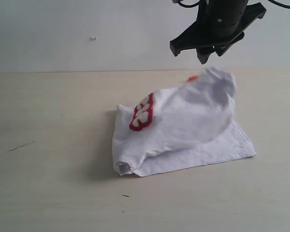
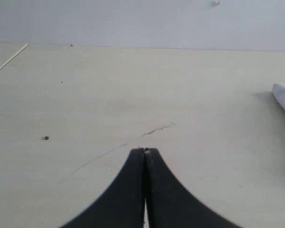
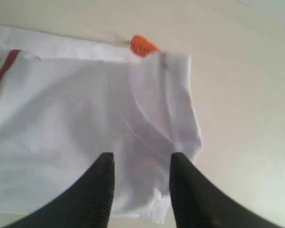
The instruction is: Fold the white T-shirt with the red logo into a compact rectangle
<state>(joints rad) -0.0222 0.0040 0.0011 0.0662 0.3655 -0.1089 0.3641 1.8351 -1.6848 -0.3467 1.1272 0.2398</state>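
Right claw (image 1: 209,55) hangs spread at upper right, clear above the white T-shirt (image 1: 183,121) heaped mid-frame, one fold seemingly laid; next calls for pinching a fresh edge; left claw (image 2: 145,153) pressed together

Open bench (image 1: 48,145) stretches across the whole left side and along the front. The one obstacle is the white T-shirt (image 1: 183,125), heaped right of centre and puffed highest at its far right corner. The right gripper (image 1: 210,57) hangs just above that peak, jaws apart, a thin gap between. The left gripper (image 2: 145,153), jaws together, has bare bench ahead, the shirt's edge off to one side
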